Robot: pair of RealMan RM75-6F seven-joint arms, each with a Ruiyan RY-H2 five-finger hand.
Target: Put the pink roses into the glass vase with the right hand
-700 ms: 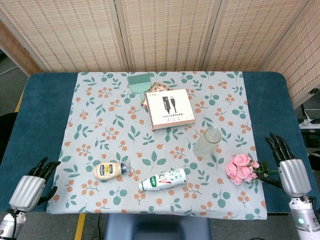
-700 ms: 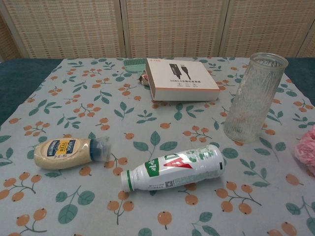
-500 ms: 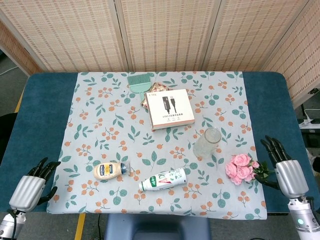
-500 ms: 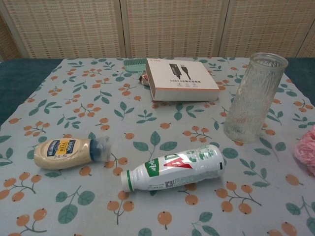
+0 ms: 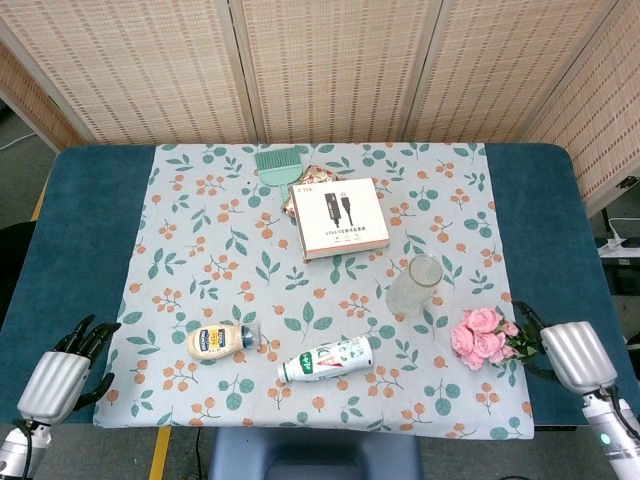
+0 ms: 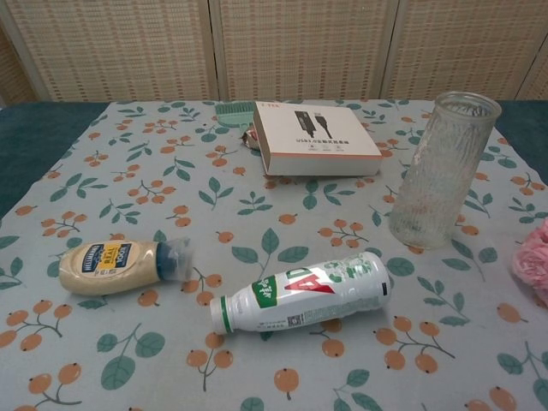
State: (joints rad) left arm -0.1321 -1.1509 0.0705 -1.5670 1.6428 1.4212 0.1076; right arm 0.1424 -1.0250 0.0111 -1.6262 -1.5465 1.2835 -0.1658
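The pink roses [image 5: 482, 335] lie on the floral cloth at the right, blooms to the left and green stems toward my right hand [image 5: 567, 355]. That hand sits just right of the stems, its silver back up and its dark fingers [image 5: 527, 320] spread around the stem ends; I cannot tell whether they touch. The ribbed glass vase [image 5: 415, 285] stands upright and empty, left of and beyond the roses. In the chest view the vase [image 6: 442, 171] is at the right and only the edge of the roses [image 6: 533, 257] shows. My left hand [image 5: 65, 378] rests open at the near left corner.
A milk bottle [image 5: 326, 360] and a mayonnaise bottle [image 5: 220, 341] lie on their sides near the front edge. A white cable box [image 5: 340, 216], a green brush [image 5: 276, 163] and a snack packet sit further back. The cloth [image 5: 200, 250] covers a blue table.
My right hand has swung left and tipped down toward the rose stems, its fingers now mostly hidden under its back. The roses, the vase and the left hand have not moved.
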